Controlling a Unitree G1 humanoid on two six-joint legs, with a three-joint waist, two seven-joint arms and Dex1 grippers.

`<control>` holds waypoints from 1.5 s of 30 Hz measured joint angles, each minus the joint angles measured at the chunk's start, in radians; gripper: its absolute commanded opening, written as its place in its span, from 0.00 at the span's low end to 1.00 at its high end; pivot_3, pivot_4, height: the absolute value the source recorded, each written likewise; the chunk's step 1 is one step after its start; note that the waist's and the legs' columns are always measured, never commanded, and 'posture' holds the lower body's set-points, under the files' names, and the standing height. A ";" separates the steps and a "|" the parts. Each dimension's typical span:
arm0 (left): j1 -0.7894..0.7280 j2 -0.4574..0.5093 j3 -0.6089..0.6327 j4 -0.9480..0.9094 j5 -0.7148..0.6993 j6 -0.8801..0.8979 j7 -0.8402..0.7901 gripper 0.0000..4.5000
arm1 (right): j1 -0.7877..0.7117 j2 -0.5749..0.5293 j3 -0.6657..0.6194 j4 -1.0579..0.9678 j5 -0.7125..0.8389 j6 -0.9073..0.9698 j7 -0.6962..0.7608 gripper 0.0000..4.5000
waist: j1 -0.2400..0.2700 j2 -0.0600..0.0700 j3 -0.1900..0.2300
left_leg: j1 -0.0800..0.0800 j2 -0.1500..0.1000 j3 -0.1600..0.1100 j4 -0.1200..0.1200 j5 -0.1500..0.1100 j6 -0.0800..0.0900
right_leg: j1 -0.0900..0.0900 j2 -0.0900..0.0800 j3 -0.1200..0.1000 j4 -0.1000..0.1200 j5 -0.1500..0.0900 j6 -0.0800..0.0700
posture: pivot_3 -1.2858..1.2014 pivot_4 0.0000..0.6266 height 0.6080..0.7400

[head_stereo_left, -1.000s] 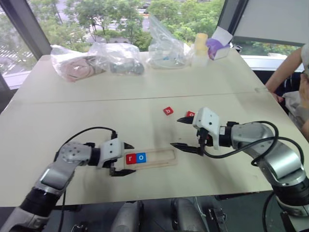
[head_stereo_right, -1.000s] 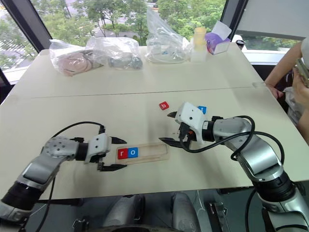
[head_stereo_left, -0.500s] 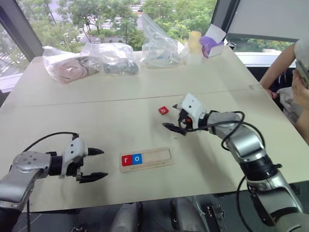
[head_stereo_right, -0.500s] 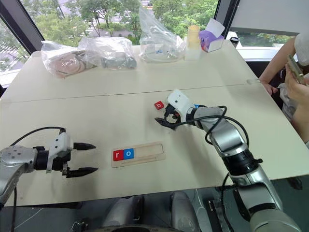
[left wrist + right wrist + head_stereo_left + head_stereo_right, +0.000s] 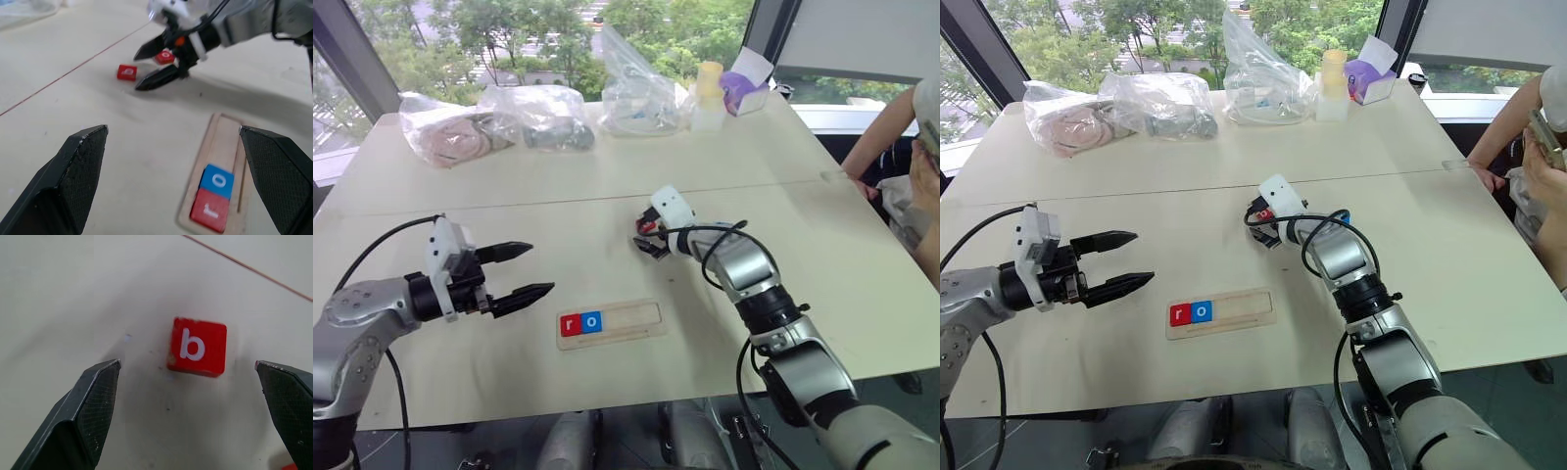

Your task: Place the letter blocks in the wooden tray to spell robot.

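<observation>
Red b block [image 5: 198, 346] between open fingers [image 5: 88, 406]

The left gripper [image 5: 530, 269] hangs above the bench [image 5: 460, 225] with its two black fingers spread apart. To its right lies the wooden tray [image 5: 625, 320], with a red block "r" [image 5: 571, 325] and a blue block "o" [image 5: 592, 321] side by side at the end nearer this gripper. Beyond the tray, the right gripper [image 5: 644, 236] is low over the bench, fingers apart, with something red between them.
</observation>
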 measured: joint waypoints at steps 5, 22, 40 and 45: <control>-0.005 -0.017 -0.001 -0.023 -0.016 0.019 0.044 1.00 | -0.025 0.075 -0.047 0.072 -0.011 -0.009 -0.068 1.00 | -0.005 0.000 0.000 | 0.004 0.000 0.000 -0.002 0.000 -0.001 | 0.002 0.001 0.001 0.001 0.000 0.000 | 0.52 0.24 1.00; -0.031 -0.050 -0.080 -0.040 -0.006 0.028 0.106 1.00 | 0.122 0.026 -0.083 -0.269 0.012 0.265 -0.077 0.25 | 0.012 0.000 0.000 | 0.007 -0.001 0.000 -0.002 0.000 -0.001 | 0.004 0.000 0.001 0.005 -0.002 0.000 | 0.52 0.24 1.00; -0.059 -0.064 -0.135 -0.020 0.011 0.027 0.060 1.00 | 0.567 -0.111 -0.323 -1.057 0.296 0.812 -0.118 0.69 | 0.025 -0.002 0.000 | 0.007 0.000 0.000 -0.002 0.000 -0.001 | 0.006 0.000 0.000 0.001 -0.006 -0.005 | 0.52 0.24 1.00; -0.087 -0.071 -0.151 -0.003 0.031 0.025 0.055 1.00 | 0.517 -0.260 -0.306 -1.040 0.423 0.813 -0.059 0.99 | 0.025 0.000 0.001 | 0.007 0.000 0.001 -0.001 0.000 0.000 | 0.008 -0.001 0.000 -0.002 -0.006 -0.005 | 0.52 0.24 1.00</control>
